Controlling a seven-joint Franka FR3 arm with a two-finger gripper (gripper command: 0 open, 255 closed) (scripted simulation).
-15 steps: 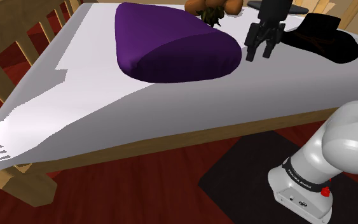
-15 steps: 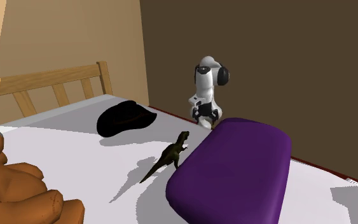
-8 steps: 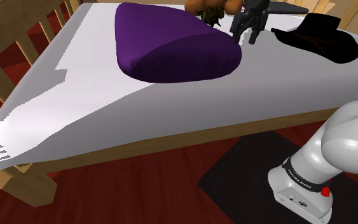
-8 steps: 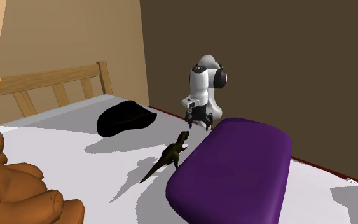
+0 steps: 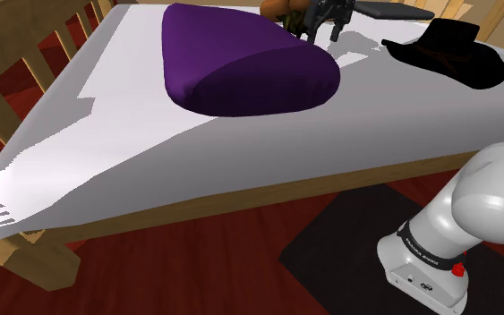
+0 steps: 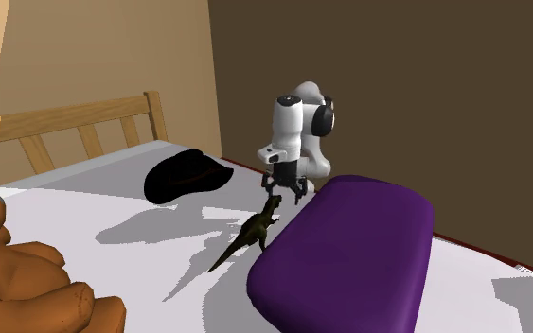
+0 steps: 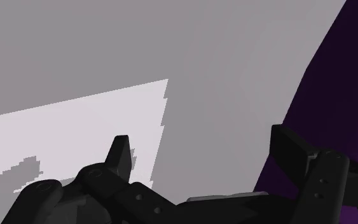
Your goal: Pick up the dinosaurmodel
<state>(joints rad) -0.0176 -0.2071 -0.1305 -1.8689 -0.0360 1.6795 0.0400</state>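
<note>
In the second exterior view, nearest to me is a brown plush thing (image 6: 27,284), then the purple pillow (image 6: 354,251) on the white bed (image 6: 65,206). The dinosaur model (image 6: 253,230) stands on the sheet just beside the pillow, at its 9 o'clock, head raised toward the arm. The end effector (image 6: 286,192) hangs just over that head, at 1 o'clock of the body, its fingers spread and holding nothing. Farther, at 10 o'clock, lies a black hat (image 6: 190,175). I judge the model light and stiff, with thin tail and legs; I would take it across the trunk.
</note>
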